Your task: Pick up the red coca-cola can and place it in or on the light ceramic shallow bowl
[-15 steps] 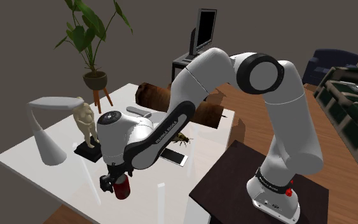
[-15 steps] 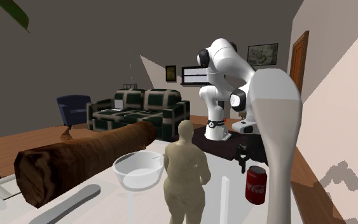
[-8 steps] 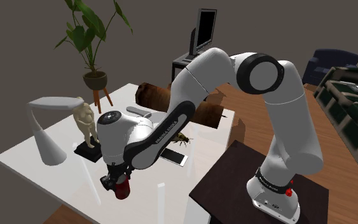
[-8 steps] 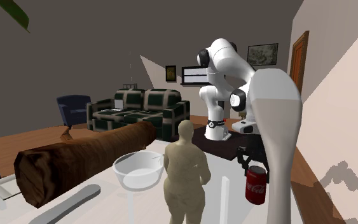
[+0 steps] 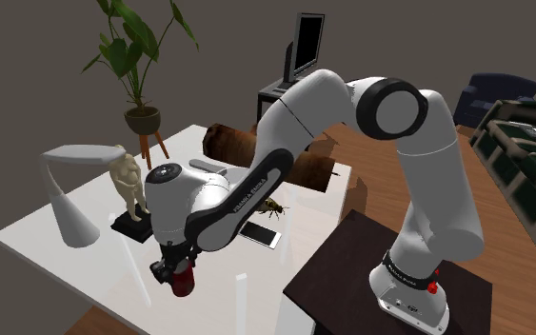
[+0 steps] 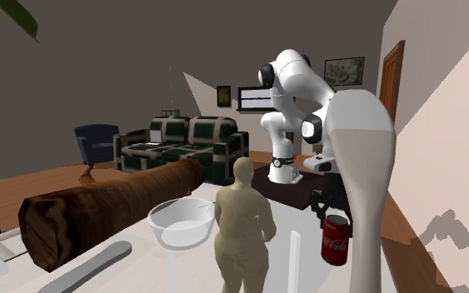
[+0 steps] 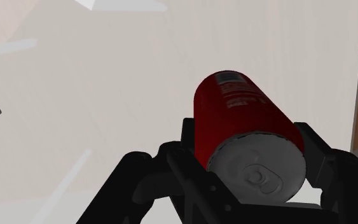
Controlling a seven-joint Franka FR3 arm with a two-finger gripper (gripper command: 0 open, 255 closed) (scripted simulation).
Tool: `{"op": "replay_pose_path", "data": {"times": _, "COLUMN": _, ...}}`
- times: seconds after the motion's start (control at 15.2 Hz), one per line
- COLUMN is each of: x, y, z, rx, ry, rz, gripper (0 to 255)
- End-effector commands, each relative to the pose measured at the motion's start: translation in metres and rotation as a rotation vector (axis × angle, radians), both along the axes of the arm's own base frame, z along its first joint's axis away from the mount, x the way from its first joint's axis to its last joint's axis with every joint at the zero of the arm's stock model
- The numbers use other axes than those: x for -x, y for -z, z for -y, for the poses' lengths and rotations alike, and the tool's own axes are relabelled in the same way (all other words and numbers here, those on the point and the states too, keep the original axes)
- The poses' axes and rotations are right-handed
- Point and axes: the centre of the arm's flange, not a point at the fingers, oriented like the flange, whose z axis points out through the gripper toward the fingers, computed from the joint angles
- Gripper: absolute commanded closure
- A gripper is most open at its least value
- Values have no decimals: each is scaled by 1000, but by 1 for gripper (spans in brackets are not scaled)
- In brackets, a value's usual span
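Here the gripper (image 7: 250,165) clasps the red can (image 7: 238,111), open table (image 7: 107,95) around, its edge near.

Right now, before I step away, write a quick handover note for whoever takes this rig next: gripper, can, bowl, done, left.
Gripper: shut on the red can, clasped upright near the white table's edge.
Bowl: empty, left of the beige figurine in the second exterior view; can to its right.
Done: grasp.
Left: carry the can to the bowl, set it in, release.
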Motion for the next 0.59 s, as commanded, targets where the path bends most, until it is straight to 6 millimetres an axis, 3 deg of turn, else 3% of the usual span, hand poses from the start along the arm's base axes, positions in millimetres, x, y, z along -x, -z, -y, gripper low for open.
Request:
{"op": "replay_pose_path", "data": {"times": 0.0, "x": 0, "y": -9, "z": -1, "rx": 0, "ry": 0, "rz": 0, "gripper": 255}}
{"op": "replay_pose_path", "data": {"times": 0.53, "x": 0, "y": -52, "z": -1, "rx": 0, "ry": 0, "rz": 0, "gripper": 255}}
